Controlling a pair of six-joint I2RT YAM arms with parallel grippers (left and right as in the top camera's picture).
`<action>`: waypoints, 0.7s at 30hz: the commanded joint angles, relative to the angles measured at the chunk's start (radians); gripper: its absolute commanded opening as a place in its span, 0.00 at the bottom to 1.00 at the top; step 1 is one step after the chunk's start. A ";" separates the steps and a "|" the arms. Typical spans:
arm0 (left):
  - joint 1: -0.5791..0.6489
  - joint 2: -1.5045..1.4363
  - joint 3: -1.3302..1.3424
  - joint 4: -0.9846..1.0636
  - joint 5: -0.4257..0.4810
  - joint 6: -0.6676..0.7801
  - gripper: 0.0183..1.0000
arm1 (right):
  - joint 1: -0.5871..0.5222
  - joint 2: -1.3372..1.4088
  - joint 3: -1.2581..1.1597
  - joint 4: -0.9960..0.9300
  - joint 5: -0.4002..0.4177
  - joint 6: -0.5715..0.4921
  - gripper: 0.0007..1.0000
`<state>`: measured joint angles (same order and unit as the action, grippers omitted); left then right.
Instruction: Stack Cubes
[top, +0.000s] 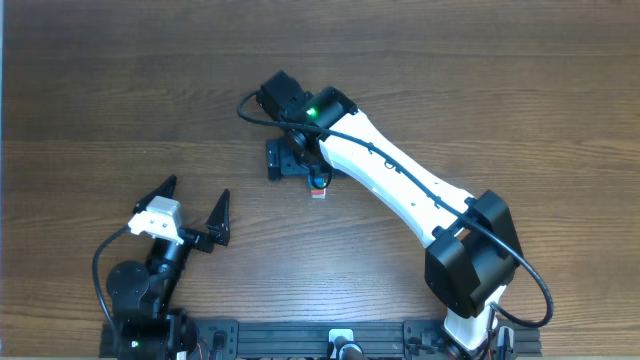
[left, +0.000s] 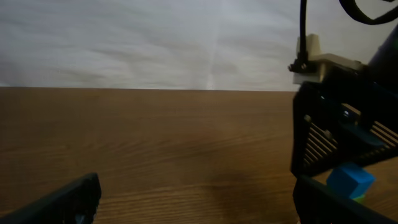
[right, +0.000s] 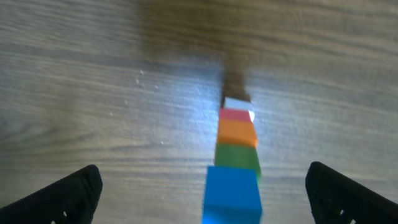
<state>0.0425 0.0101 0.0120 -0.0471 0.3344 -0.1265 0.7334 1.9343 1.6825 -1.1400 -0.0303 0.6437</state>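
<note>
Cube stack (right: 236, 149) stands mid-table, blue cube (right: 231, 190) on top. Its vertical axis runs up between the spread fingers of the right gripper (right: 202, 171), directly above. Left gripper (top: 197, 188) is spread too, empty, with the stack at its 3 o'clock in the top view. Right wrist view gives the full colour order — from above the arm covers most of it.

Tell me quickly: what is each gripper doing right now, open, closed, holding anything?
Left gripper: open, empty.
Right gripper: open, holding nothing, fingers spread wide to either side of the cube stack.
</note>
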 joint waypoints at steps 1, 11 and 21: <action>0.005 -0.007 -0.006 0.002 0.010 0.015 1.00 | -0.035 -0.031 -0.008 0.048 0.056 -0.058 0.99; 0.005 -0.007 -0.006 0.002 0.010 0.015 1.00 | -0.337 -0.031 -0.008 0.280 0.189 -0.323 0.99; 0.005 -0.007 -0.006 0.002 0.010 0.015 1.00 | -0.597 -0.157 -0.151 0.362 0.180 -0.529 0.99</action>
<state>0.0425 0.0101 0.0120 -0.0471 0.3344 -0.1265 0.1684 1.8877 1.6012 -0.8173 0.1421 0.2131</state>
